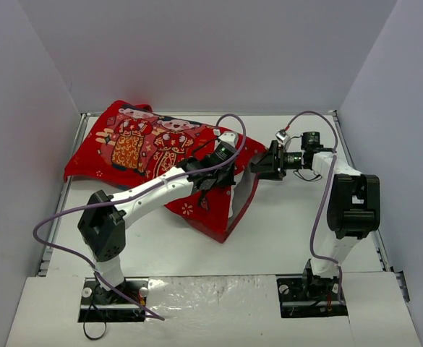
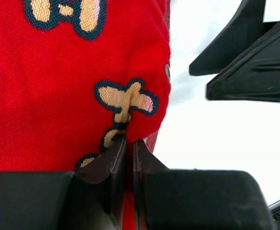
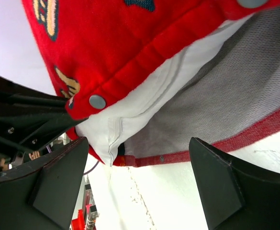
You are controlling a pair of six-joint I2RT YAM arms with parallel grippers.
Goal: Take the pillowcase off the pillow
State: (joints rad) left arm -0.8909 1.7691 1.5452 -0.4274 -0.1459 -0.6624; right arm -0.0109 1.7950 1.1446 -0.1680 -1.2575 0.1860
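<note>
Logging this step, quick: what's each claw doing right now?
Left claw: shut on the pillowcase.
Right claw: open, holding nothing, facing the pillowcase's open end.

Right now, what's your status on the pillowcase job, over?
Left gripper shut on pillowcase hem, mouth lifted open. Right gripper open at the mouth, pillow corner exposed, not gripped. No obstruction seen.

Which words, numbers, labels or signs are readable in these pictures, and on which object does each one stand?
No text can be read.
Gold printed marks on the pillowcase: too small from above, cut off in the left wrist view, unreadable.
Pillow: no label shows.
</note>
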